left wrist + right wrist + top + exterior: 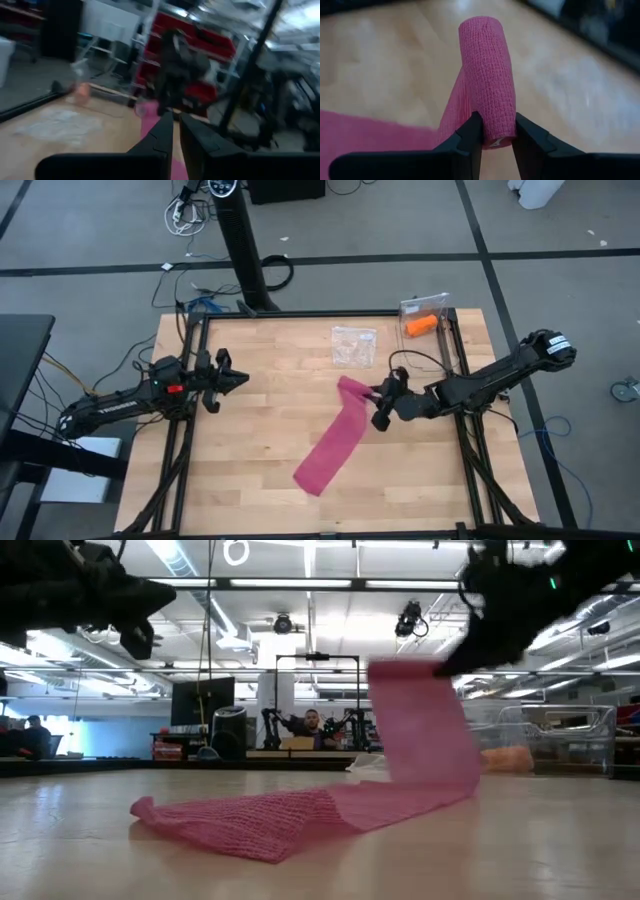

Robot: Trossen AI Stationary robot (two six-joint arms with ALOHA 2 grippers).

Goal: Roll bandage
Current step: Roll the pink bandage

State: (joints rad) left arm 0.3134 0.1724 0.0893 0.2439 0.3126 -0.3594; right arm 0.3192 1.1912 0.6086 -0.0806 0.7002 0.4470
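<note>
1. Here, the right gripper (383, 402) pinches the rolled end of the bandage (335, 443) above the middle of the wooden table (260, 470); in the right wrist view its two dark fingers (470, 137) press against either side of the pink roll (487, 82), which stands up between them.
2. From the roll, the loose strip of magenta fabric runs diagonally down toward the table's front edge, where its far end lies flat on the wood.
3. In the low view, the bandage (330, 800) hangs as a wide pink band from the raised right gripper (470, 645) and spreads in a crumpled fold across the tabletop.
4. The left gripper (228, 380) hovers over the left side of the table, well apart from the bandage, pointing toward the right arm; its fingers (160, 142) are close together with only a narrow gap between them, and nothing is held.
5. A clear plastic bag (354, 346) lies on the wood near the back of the table, just behind the gripped end of the bandage.
6. An orange roll (419, 326) sits in a clear container (425, 306) at the table's back right corner.
7. In the room beyond the table, a person (314, 725) is seated at a desk among further robot arms.
</note>
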